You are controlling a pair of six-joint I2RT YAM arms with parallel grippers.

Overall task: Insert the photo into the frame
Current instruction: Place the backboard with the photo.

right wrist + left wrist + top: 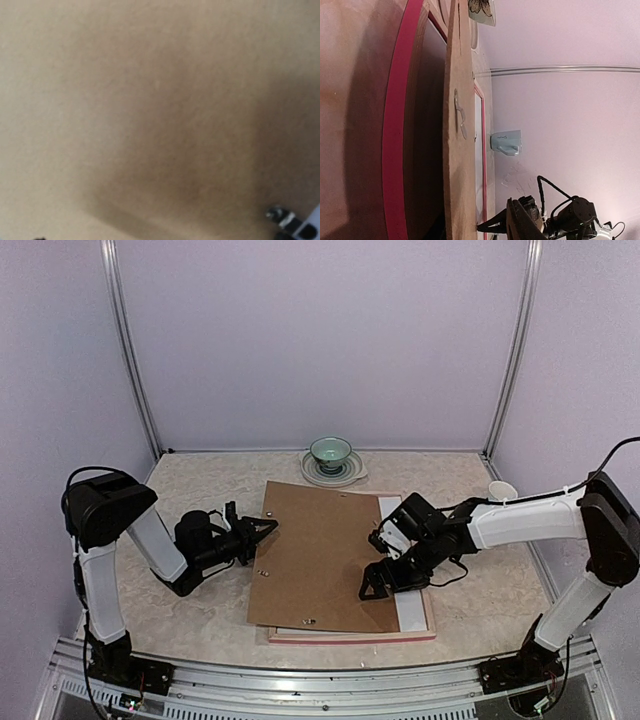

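Observation:
The frame point(350, 636) lies face down mid-table, its pink rim point(395, 150) showing along the near and right sides. A brown backing board point(320, 560) lies skewed over it, with its left edge point(457, 175) lifted off the rim. A strip of white mat point(412, 612) shows at the right. The photo is hidden under the board. My left gripper point(262, 530) sits at the board's left edge with its fingers parted. My right gripper point(385, 580) stands open, its fingertips resting on the board's right part. The right wrist view shows only blurred brown board.
A green bowl on a saucer point(331, 455) stands at the back centre. A white cup point(502, 490) stands at the back right, near the right arm. Small metal clips point(460, 115) stick up from the board. Enclosure walls close in the table on three sides.

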